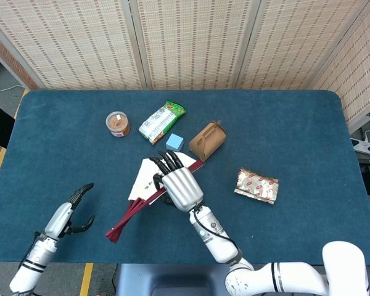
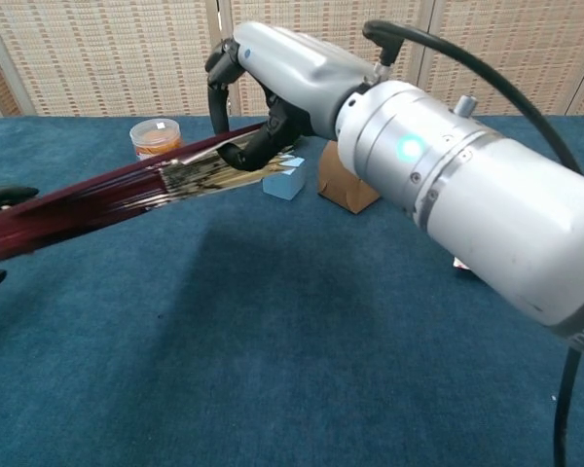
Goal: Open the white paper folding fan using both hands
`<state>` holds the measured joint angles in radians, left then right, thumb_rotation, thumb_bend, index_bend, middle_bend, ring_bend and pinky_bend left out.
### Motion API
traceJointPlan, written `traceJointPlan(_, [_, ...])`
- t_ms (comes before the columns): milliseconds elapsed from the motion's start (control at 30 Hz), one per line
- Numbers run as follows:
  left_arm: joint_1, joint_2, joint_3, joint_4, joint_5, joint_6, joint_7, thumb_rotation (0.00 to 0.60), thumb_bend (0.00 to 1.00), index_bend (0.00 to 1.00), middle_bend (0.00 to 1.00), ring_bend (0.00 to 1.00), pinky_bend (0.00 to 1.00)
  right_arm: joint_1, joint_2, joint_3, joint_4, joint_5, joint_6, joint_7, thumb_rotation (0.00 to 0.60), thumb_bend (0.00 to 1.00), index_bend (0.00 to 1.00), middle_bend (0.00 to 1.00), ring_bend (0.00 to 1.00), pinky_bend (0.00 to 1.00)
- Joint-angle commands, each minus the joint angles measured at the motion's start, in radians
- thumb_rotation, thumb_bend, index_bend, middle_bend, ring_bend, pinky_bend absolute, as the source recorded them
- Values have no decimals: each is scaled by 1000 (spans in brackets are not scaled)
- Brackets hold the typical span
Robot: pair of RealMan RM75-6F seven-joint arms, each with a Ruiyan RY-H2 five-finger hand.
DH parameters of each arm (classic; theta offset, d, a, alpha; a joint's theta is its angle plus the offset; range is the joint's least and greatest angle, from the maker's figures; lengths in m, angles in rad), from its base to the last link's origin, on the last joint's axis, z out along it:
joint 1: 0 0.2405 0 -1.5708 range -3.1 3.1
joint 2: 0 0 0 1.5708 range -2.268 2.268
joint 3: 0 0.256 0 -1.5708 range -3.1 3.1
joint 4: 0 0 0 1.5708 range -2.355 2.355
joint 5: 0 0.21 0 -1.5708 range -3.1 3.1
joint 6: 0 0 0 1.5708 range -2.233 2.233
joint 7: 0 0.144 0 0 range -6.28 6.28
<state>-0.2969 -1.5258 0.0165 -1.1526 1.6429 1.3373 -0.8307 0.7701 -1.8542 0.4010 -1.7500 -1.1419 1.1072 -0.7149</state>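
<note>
The white paper folding fan [image 1: 143, 185] with dark red ribs is lifted off the table, partly folded, its rib end [image 2: 39, 214] pointing to the lower left. My right hand [image 1: 177, 184] grips it near the paper, fingers wrapped around it; the chest view shows that right hand [image 2: 282, 78] large and close. My left hand [image 1: 71, 208] is low at the left with fingers spread and nothing in them, a short way from the rib end. Only its dark fingertips [image 2: 2, 196] show at the left edge of the chest view.
On the blue table [image 1: 283, 135] lie a small round jar [image 1: 117, 123], a green-and-white snack bag [image 1: 161, 121], a light blue cube [image 1: 174, 143], a brown paper box [image 1: 207, 140] and a red-patterned foil packet [image 1: 256, 185].
</note>
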Motion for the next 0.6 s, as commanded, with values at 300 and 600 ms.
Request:
traceJointPlan(300, [-46,-247,-92,199,-31,106,13,600,417,59,0,0,0,127,-91,91,-1,222,38,-80,600,624,707,117,0,0])
traceJointPlan(600, [-59,-337,-73,270,-20,127,29,600,411,227,0,0,0,186,-156,93,41,234,92,-66,600,624,707,117,0,0])
